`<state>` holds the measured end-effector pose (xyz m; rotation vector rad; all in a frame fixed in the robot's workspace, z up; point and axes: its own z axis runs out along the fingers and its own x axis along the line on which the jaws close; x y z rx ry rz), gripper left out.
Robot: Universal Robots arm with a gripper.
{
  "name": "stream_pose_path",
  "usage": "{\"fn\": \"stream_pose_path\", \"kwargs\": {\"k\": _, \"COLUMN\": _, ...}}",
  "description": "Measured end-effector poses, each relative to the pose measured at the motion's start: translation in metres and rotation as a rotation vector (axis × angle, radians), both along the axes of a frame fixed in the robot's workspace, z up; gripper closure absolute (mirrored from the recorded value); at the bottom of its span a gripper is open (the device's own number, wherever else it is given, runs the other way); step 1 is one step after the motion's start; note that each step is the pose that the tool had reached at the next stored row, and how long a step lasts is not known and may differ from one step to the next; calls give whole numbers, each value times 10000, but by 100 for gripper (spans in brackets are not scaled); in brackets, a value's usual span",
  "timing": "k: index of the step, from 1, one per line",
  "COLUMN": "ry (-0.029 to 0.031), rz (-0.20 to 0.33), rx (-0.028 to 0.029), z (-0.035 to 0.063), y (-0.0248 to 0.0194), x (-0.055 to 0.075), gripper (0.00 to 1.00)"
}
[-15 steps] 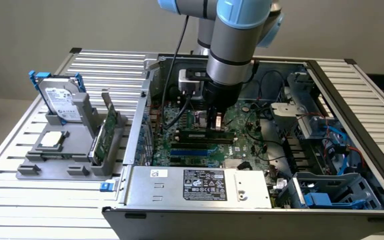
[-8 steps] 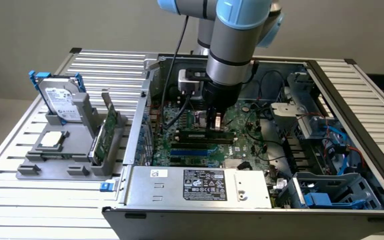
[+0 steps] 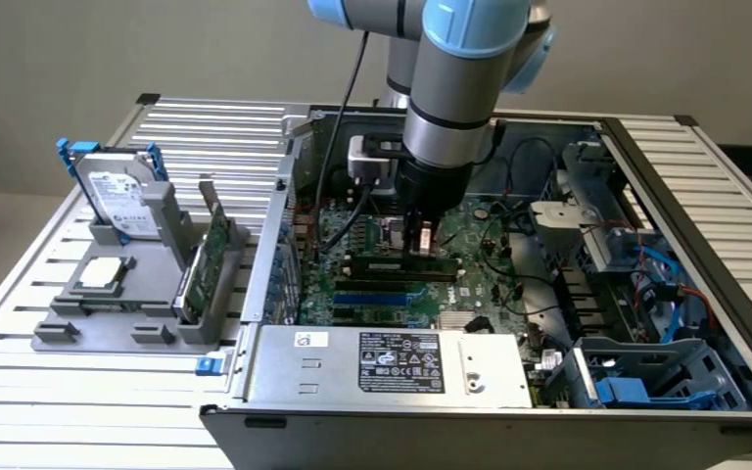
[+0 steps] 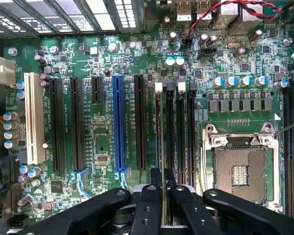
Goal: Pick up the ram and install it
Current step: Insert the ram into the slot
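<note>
One ram (image 3: 399,262), clamped edge-on between the fingers (image 4: 148,205), hanging low over the motherboard (image 4: 103,142) inside the open case (image 3: 390,362). Its long axis runs parallel to the memory slots (image 4: 175,132): four, side by side. It lines up over the one farthest from the CPU socket (image 4: 240,166), straight below the fingers. Can't tell if the edge touches the slot. One arm (image 3: 452,88) on the job. Farther out on the tabletop (image 3: 219,127), one grey holder (image 3: 102,333) carries one hard drive (image 3: 121,201), one wider green card (image 3: 212,259) and one silver chip (image 3: 102,275).
</note>
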<state>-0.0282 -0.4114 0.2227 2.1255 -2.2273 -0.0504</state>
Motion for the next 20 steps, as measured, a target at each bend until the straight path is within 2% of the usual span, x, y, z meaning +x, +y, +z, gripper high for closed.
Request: {"fn": "stream_pose_path", "kwargs": {"k": 20, "ry": 0, "rz": -9, "rx": 0, "z": -3, "y": 9, "x": 0, "gripper": 86}}
